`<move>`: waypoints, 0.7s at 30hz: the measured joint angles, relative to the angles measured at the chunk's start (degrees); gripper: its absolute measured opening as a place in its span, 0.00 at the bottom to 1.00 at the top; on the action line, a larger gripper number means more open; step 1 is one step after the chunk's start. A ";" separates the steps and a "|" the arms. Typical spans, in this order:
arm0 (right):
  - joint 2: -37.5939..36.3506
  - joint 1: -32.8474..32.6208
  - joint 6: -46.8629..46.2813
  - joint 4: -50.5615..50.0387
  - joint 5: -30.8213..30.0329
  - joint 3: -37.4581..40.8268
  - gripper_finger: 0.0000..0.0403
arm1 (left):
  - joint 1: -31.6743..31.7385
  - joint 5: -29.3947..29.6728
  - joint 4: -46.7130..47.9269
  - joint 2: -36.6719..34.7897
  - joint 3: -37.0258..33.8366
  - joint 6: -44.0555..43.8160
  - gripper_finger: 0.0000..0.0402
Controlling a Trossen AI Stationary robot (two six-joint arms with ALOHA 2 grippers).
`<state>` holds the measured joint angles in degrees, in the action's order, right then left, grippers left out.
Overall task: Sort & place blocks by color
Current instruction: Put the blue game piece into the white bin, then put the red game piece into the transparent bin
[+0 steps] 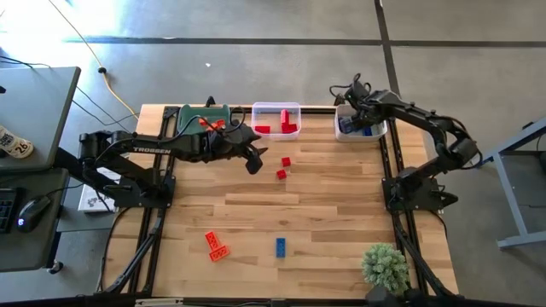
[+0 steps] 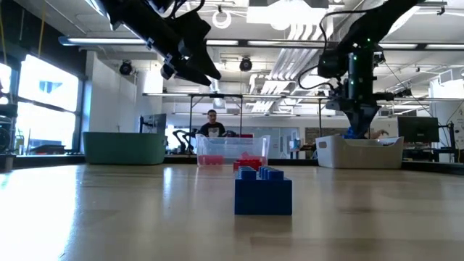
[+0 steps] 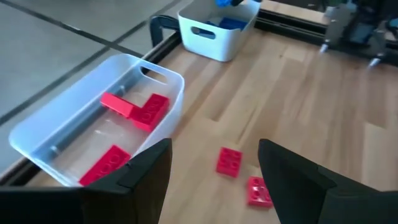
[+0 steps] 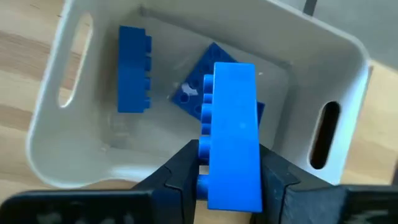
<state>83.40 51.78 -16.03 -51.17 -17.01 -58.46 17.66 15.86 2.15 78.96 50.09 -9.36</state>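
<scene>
My right gripper (image 4: 231, 177) is shut on an oblong blue block (image 4: 233, 124) above the white bin (image 1: 359, 126), which has two blue blocks (image 4: 134, 68) lying in it. My left gripper (image 3: 214, 180) is open and hangs above the table beside the clear bin (image 3: 155, 81). Two small red blocks (image 3: 229, 162) lie on the wood just beyond its fingers. The clear bin holds several red blocks (image 1: 288, 126). Orange blocks (image 1: 209, 124) lie in the green bin (image 1: 183, 115). Two orange blocks (image 1: 217, 246) and a blue block (image 1: 280, 247) rest on the table's near part. My right gripper pinches the blue block between its two fingers near the block's lower end (image 4: 233, 186), one finger (image 4: 186, 171) on the studded side and one on the opposite side. The fingers point down from above and lie along the block. It is lifted clear over the white bin.
A small green plant (image 1: 384, 264) stands at the near right corner. The three bins line the table's far edge. Bare wood spreads across the table's middle (image 1: 333, 205). A person (image 2: 212, 125) shows in the room beyond the table.
</scene>
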 joint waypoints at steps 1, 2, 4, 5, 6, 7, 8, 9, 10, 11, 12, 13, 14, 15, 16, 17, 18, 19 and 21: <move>0.13 0.69 0.17 0.18 0.71 0.21 0.26 | -0.15 -0.20 0.02 0.00 0.00 -0.37 0.56; 0.17 1.23 0.68 0.19 1.22 0.46 0.27 | -0.22 -0.23 0.05 0.00 0.00 -0.69 0.56; 0.17 1.85 1.72 0.40 1.58 0.59 0.30 | -0.66 -0.24 0.09 0.00 0.00 -0.99 0.56; 0.17 1.98 2.15 0.57 1.62 0.56 0.32 | -0.88 -0.21 0.12 0.00 0.00 -0.99 0.56; 0.17 1.99 2.72 0.60 1.65 0.54 0.34 | -1.12 -0.18 0.19 0.00 0.00 -0.99 0.56; 0.17 1.98 3.09 0.99 1.69 0.53 0.36 | -1.33 -0.18 0.36 0.00 0.00 -0.99 0.56; 0.17 1.98 3.32 1.58 1.89 0.51 0.38 | -1.51 -0.18 0.94 -0.02 0.00 -0.99 0.56; 0.17 1.98 3.53 2.10 2.25 0.46 0.40 | -1.69 -0.12 2.04 -0.06 0.00 -1.03 0.56; 0.17 1.98 3.77 2.54 2.84 0.46 0.42 | -1.94 0.14 3.38 -0.07 0.00 -1.42 0.56; 0.17 1.96 4.30 2.99 4.08 0.46 0.44 | -2.17 0.54 5.06 -0.09 0.00 -2.15 0.56; 0.17 1.96 4.76 3.71 5.53 0.46 0.45 | -2.40 1.05 7.08 -0.29 0.00 -3.18 0.56; 0.14 1.96 5.08 4.38 7.23 0.44 0.46 | -2.56 1.34 9.11 -0.59 -0.02 -4.44 0.56; 0.04 1.96 5.11 4.92 9.45 0.44 0.47 | -2.83 1.32 10.82 -0.96 -0.02 -5.57 0.56; -0.17 1.96 4.99 5.48 11.61 0.44 0.48 | -3.03 1.33 12.85 -1.37 -0.02 -6.76 0.56; -0.48 1.96 4.44 6.14 13.88 0.43 0.48 | -3.27 1.34 15.10 -1.86 -0.02 -8.00 0.56; -0.66 1.96 4.15 6.37 16.44 0.16 0.49 | -3.48 1.34 17.38 -2.49 -0.02 -9.04 0.56; -0.71 1.91 3.97 6.37 18.77 -0.35 0.49 | -3.63 1.37 19.36 -3.15 -0.02 -9.99 0.56; -0.71 1.83 3.43 6.36 20.89 -0.95 0.49 | -3.84 1.46 21.15 -3.81 -0.02 -11.08 0.56; -0.71 1.46 2.44 6.35 24.62 -2.37 0.49 | -4.04 1.75 25.45 -5.17 -0.02 -13.10 0.56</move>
<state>82.70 53.23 -13.59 -44.82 7.61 -60.83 13.63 17.61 27.61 73.79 50.06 -22.45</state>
